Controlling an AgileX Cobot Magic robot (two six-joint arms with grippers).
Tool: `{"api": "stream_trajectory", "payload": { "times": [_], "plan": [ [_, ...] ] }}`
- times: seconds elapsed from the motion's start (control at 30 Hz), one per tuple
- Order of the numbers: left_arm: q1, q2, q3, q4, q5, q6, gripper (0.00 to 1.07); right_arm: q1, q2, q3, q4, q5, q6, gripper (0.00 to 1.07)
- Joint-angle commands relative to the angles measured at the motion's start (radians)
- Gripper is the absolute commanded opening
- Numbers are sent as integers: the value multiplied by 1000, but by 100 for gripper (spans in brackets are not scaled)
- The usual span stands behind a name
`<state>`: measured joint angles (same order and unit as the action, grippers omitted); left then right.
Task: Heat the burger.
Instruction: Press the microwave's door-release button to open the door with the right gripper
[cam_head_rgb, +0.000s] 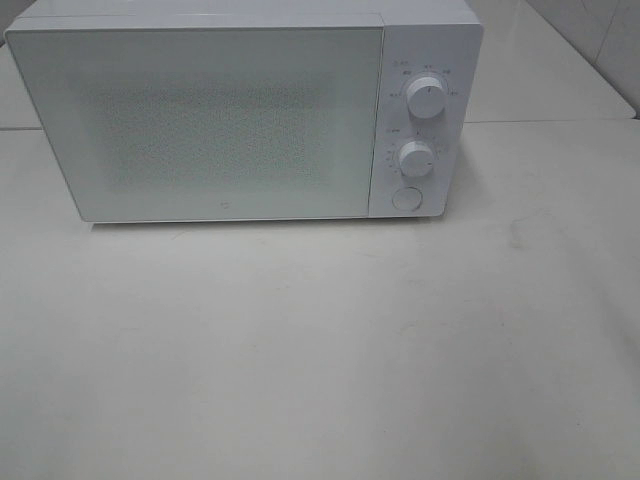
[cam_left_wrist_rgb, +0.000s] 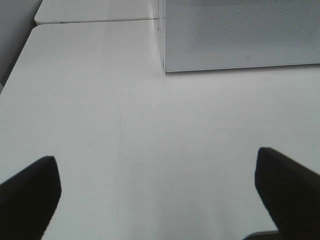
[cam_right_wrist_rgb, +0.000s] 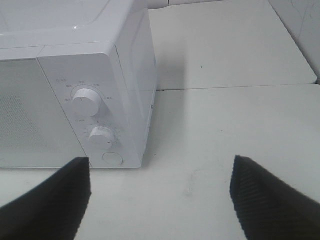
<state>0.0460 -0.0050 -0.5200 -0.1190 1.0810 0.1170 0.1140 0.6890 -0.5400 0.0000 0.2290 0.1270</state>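
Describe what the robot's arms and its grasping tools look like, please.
Only the tips show. The left tool has two matte black fingers with blunt, slanted ends. The right tool also has two black fingers, with fine ribbing across their faces. No arms, cables or markings appear in any view, the high camera included.

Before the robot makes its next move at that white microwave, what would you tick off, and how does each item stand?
1. Microwave door open for loading: not ok, it is shut.
2. Burger located: cannot tell; no view shows it, and the door hides the inside.
3. Left gripper open and empty: ok.
4. Right gripper open and empty: ok.
5. Round button below the lower knob unblocked: ok.
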Motion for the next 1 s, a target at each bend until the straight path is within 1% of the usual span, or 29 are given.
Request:
{"api": "stream_trajectory", "payload": {
  "times": [0.03, 0.13, 0.2, 0.23, 0.3, 0.4, 0.47, 0.5, 0.53, 0.57, 0.6, 0.67, 0.73, 0.77, 0.8, 0.87, 0.9, 0.93, 1.0],
  "plan": [
    [-1, -17, 4, -2, -9, 0, 98, -3, 88, -5, 0, -114, 2, 75],
    [-1, -17, 4, -2, -9, 0, 98, -3, 107, -5, 0, -135, 2, 75],
    [-1, -17, 4, -2, -9, 0, 98, -3, 161, -5, 0, -204, 0, 75],
    [-1, -17, 4, -2, -9, 0, 98, -3, 161, -5, 0, -204, 0, 75],
    [-1, -17, 4, -2, -9, 0, 98, -3, 215, -4, -11, -327, -3, 75],
    [-1, -17, 4, -2, -9, 0, 98, -3, 231, -2, -11, -363, -3, 75],
    [-1, -17, 4, -2, -9, 0, 98, -3, 295, 50, -11, -553, -32, 75],
    [-1, -17, 4, -2, -9, 0, 98, -3, 295, 50, -11, -553, -32, 75],
    [-1, -17, 4, -2, -9, 0, 98, -3, 313, 71, -9, -614, -42, 75],
    [-1, -17, 4, -2, -9, 0, 98, -3, 346, 108, 0, -715, -58, 75],
    [-1, -17, 4, -2, -9, 0, 98, -3, 346, 108, 0, -715, -58, 75],
    [-1, -17, 4, -2, -9, 0, 98, -2, 390, 154, 55, -839, -95, 75],
    [-1, -17, 4, -2, -9, 0, 98, -2, 404, 166, 73, -864, -105, 75],
    [-1, -17, 4, -2, -9, 0, 98, -2, 430, 184, 100, -919, -133, 75],
    [-1, -17, 4, -2, -9, 0, 98, -2, 430, 184, 100, -919, -133, 75],
    [-1, -17, 4, -2, -9, 0, 98, -2, 454, 214, 125, -1005, -187, 75],
    [-1, -17, 4, -2, -9, 0, 98, -2, 454, 214, 125, -1005, -187, 75],
    [-1, -17, 4, -2, -9, 0, 98, -2, 469, 229, 153, -1054, -206, 75],
    [-1, -17, 4, -2, -9, 0, 98, -2, 477, 236, 166, -1075, -211, 75]
  ]
}}
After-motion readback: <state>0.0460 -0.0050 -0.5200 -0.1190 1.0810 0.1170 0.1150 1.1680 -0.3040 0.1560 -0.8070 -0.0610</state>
